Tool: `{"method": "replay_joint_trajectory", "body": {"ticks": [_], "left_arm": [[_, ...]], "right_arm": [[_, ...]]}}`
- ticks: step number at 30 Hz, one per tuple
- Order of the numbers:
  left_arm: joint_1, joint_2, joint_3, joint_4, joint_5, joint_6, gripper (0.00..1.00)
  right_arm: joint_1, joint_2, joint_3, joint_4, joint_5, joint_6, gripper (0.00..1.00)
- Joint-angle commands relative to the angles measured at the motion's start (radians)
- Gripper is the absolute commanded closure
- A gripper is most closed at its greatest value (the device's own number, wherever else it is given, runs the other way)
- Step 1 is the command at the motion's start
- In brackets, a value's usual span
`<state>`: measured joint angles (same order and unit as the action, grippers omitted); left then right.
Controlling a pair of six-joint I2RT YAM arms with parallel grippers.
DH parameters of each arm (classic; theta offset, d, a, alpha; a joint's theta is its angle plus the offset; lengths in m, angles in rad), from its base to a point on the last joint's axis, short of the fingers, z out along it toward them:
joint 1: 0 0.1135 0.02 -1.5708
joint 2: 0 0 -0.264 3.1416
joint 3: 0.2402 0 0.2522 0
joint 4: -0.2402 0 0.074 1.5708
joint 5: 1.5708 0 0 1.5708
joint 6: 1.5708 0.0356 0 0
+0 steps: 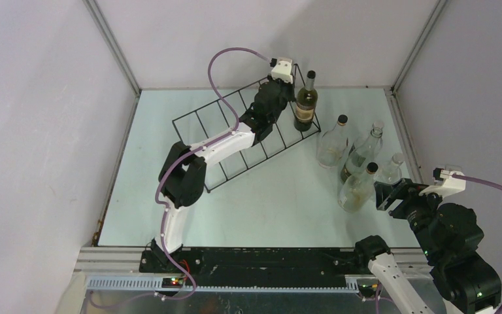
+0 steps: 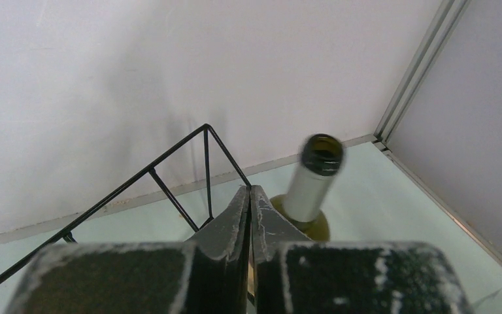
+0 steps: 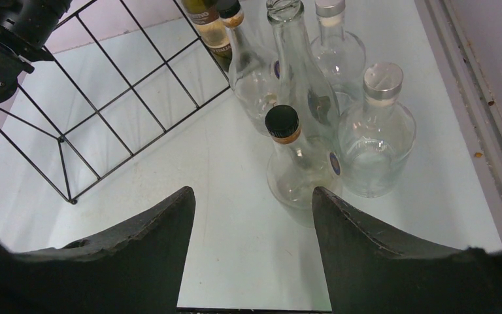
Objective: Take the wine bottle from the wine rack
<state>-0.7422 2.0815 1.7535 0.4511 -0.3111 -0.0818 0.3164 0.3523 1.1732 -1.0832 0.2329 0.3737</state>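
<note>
The long black wire wine rack (image 1: 196, 110) lies diagonally across the far middle of the table; it also shows in the left wrist view (image 2: 170, 154) and the right wrist view (image 3: 163, 59). A green wine bottle (image 1: 306, 108) with a pale label stands upright at the rack's far right end. I cannot tell whether it touches the rack. My left gripper (image 1: 286, 101) is over that end, just left of the bottle. In the left wrist view, the gripper (image 2: 250, 191) is shut and empty, with the bottle (image 2: 314, 186) to its right. My right gripper (image 3: 251, 193) is open and empty at the near right.
Several clear glass bottles (image 1: 356, 163) stand in a group right of the rack, just ahead of my right gripper (image 1: 385, 193); they also show in the right wrist view (image 3: 301, 150). Enclosure walls close the table at the back and on both sides.
</note>
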Motion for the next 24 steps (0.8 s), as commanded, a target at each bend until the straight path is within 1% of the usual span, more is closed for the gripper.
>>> {"method": "replay_joint_trajectory", "body": {"ticks": [1,16,18,20,22,24], "left_arm": [[-0.003,-0.028,-0.004,0.044,-0.020,-0.018,0.92],[-0.002,-0.014,0.003,0.042,-0.018,-0.021,0.92],[-0.003,-0.016,-0.002,0.042,-0.024,-0.023,0.90],[-0.002,-0.021,-0.020,0.052,-0.034,-0.030,0.74],[-0.002,-0.030,-0.046,0.074,-0.043,-0.038,0.34],[-0.002,-0.036,-0.061,0.075,-0.036,-0.041,0.20]], "right_arm": [[-0.003,-0.005,0.001,0.010,0.009,-0.010,0.31],[-0.003,-0.002,0.000,0.008,0.012,-0.009,0.31],[-0.002,-0.002,-0.001,0.006,0.012,-0.008,0.31],[-0.002,-0.001,-0.002,0.004,0.012,-0.006,0.30],[-0.003,-0.002,-0.008,0.010,0.012,-0.006,0.30],[-0.003,-0.004,-0.015,0.013,0.007,-0.005,0.30]]}}
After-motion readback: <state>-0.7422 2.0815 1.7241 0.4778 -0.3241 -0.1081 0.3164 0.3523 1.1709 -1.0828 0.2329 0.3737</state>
